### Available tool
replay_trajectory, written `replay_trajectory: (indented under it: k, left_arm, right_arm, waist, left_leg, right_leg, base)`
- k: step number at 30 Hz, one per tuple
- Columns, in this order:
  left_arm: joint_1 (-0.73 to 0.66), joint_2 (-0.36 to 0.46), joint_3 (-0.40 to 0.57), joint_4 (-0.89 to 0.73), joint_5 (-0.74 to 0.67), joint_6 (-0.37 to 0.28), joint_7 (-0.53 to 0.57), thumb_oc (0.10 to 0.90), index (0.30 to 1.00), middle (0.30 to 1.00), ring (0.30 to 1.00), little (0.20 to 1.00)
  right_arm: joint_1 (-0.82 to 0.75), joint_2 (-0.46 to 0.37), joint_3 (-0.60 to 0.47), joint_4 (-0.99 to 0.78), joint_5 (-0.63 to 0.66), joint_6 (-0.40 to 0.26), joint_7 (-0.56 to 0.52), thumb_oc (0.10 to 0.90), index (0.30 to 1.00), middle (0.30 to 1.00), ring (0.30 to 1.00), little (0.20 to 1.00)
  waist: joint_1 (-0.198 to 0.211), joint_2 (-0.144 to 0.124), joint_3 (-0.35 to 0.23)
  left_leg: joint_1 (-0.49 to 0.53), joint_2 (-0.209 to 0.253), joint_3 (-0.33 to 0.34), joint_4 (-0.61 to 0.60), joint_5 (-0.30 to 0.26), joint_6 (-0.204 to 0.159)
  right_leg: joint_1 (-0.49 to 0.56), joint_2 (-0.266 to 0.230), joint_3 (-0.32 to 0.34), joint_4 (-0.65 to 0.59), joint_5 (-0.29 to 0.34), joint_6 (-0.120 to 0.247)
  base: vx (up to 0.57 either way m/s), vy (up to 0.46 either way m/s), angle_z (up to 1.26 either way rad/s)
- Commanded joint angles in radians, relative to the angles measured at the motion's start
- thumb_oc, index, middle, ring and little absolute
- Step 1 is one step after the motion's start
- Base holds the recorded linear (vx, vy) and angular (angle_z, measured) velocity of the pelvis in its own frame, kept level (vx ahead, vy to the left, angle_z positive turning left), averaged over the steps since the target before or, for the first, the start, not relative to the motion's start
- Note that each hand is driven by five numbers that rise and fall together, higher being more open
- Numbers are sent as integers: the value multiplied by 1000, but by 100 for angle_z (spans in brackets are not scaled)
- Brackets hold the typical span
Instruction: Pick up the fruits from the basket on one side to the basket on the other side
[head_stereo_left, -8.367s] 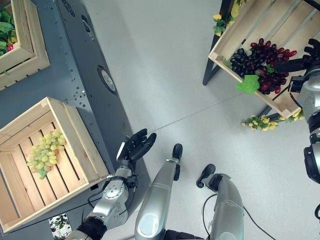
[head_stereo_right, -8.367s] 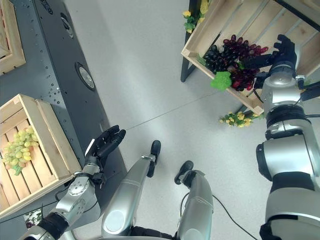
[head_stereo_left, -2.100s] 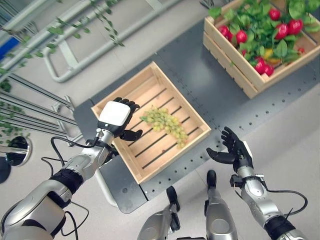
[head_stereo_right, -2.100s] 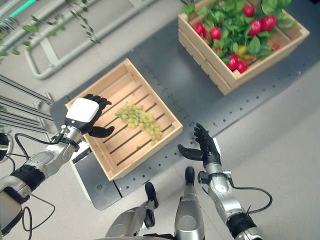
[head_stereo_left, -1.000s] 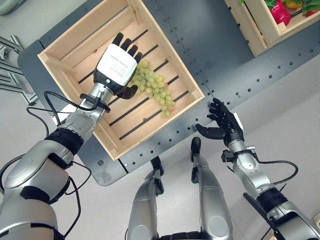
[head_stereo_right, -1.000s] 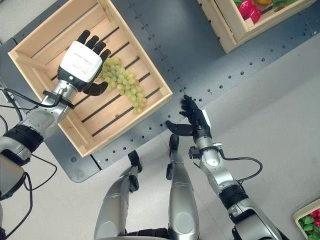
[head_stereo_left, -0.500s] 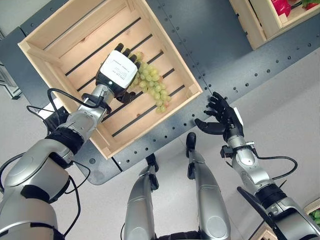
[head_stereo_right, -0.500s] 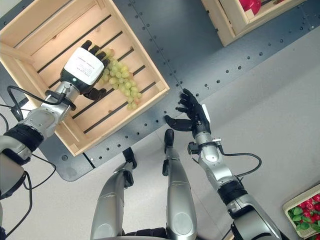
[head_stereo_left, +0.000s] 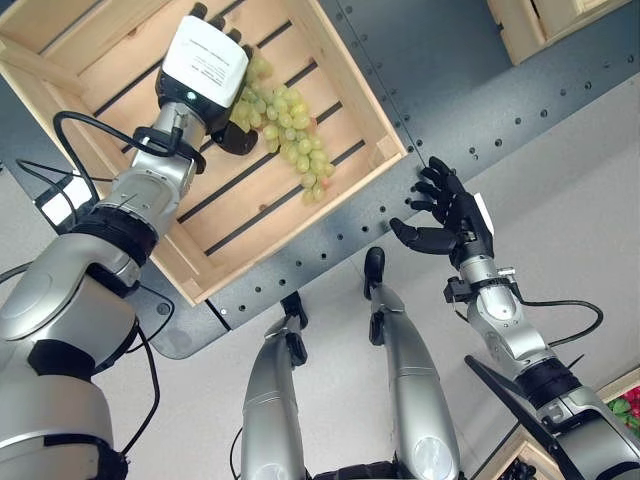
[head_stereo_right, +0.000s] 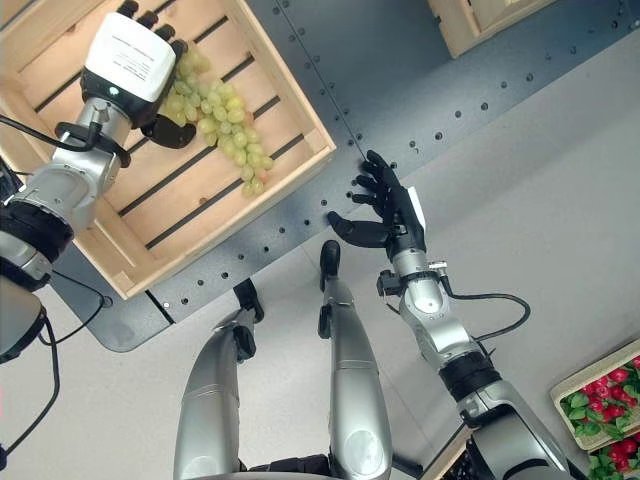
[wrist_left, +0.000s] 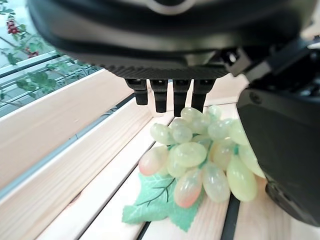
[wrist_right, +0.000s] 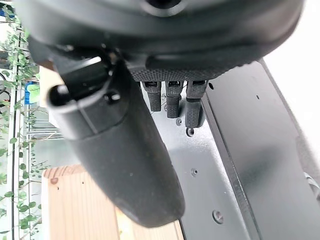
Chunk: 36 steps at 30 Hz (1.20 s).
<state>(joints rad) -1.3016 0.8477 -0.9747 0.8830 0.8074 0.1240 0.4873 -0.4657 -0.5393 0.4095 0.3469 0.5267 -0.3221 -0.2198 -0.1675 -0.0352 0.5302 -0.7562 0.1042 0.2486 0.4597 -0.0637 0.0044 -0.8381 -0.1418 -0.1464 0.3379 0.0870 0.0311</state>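
Dark perforated counter runs across the upper part of the frame over pale floor, and one slatted wooden crate rests on it at upper left. One bunch of green grapes lies on the crate's slats, with a green leaf at its end. The left robot hand is poised over the bunch, fingers straight and spread wide, thumb beside the grapes, nothing yet gripped. To do this step well, the fingers should be lowered past the far side of the bunch, the thumb brought in opposite, and the cluster closed on near its thick upper part so that it lifts whole. The right robot hand is held open and empty at centre right. A corner of a second crate is seen at upper right, and red fruit at lower right
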Motion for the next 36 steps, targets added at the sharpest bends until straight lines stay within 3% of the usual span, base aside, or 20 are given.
replay_trajectory:
  k: [1,9,11,14,16,22,23,24,36]
  left_arm:
    - [-98,67,49,111,12,96,57,800,900,900,900,900]
    - [-99,56,34,126,-2,19,-34,800,900,900,900,900]
    - [-90,55,26,124,-27,-97,-78,800,900,900,900,900]
    - [-81,50,19,122,-81,-190,-130,800,900,900,900,900]
    - [-77,42,15,113,-123,-273,-225,800,900,900,900,900]
    - [-70,25,-8,97,-123,-353,-347,800,900,900,900,900]
    - [-70,25,-8,97,-123,-354,-347,540,509,509,509,509]
    - [-74,23,-15,96,-131,-364,-346,400,300,300,300,300]
    - [-79,34,-21,89,-94,-442,-260,400,300,300,300,300]
  right_arm:
    - [95,-16,-28,-38,25,-46,-8,800,900,900,900,900]
    - [77,-16,-35,-45,29,-69,12,800,900,900,900,900]
    - [73,-19,-43,-59,23,-55,14,800,900,900,900,900]
    - [70,-24,-47,-62,22,-56,14,800,900,900,900,900]
    - [67,-26,-53,-64,21,-58,17,800,900,900,900,900]
    - [45,-32,-58,-69,25,-49,24,800,900,900,900,900]
    - [45,-32,-58,-69,25,-49,24,800,900,900,900,900]
    - [40,-33,-56,-68,27,-49,20,800,900,900,900,900]
    - [52,-41,-76,-62,43,-78,18,800,900,900,900,900]
  waist:
    - [-14,-28,-10]
    - [-15,-28,-10]
    - [-16,-25,-10]
    - [-18,-21,-10]
    - [-19,-17,-10]
    - [-22,-19,-10]
    - [-22,-19,-10]
    - [-22,-20,-10]
    - [-18,-20,-10]
  left_leg:
    - [-9,-18,57,10,-47,-25]
    - [-19,-23,53,7,-48,-27]
    - [-21,-24,54,6,-47,-27]
    - [-21,-25,54,2,-47,-25]
    - [-19,-26,57,-2,-45,-24]
    - [-19,-25,62,-5,-44,-19]
    - [-19,-25,62,-5,-44,-19]
    - [-21,-24,63,-5,-43,-19]
    - [-3,-25,59,-11,-44,-18]
  right_leg:
    - [25,39,-17,105,-154,30]
    - [14,38,-22,103,-153,33]
    - [9,38,-21,106,-152,35]
    - [5,39,-17,110,-152,36]
    - [5,38,-17,107,-150,37]
    - [4,42,-15,105,-146,38]
    - [4,42,-14,105,-146,38]
    - [2,42,-14,105,-146,38]
    - [16,45,-15,108,-150,37]
  base:
    - [0,0,0]
    - [-8,13,-2]
    - [-8,35,5]
    - [-1,13,-1]
    - [-3,17,4]
    - [-1,11,2]
    - [-5,0,-4]
    - [-2,-2,-4]
    - [-3,-13,-5]
